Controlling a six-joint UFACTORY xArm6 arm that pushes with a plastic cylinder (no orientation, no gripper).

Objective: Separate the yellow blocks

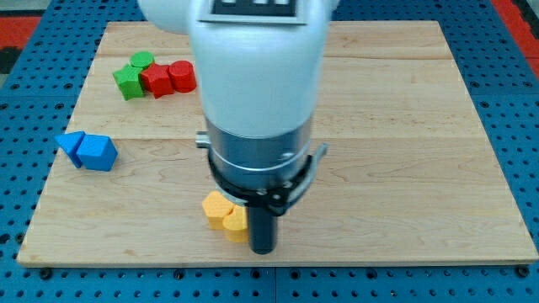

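Tip parked right against the yellow pair, low on the board.

No claw on this rig, so nothing was open, shut or gripping; it was just a dark rod, and my tip sat touching the right side of the yellow blocks, near the board's bottom edge. Those two yellows were still pressed together, shapes hard to make out since the arm covered part of them. Up at the view's top left, two green blocks and two red blocks huddled in one touching bunch. Two blue blocks, one a triangle and one a cube, sat together at the left edge. No readable writing anywhere.
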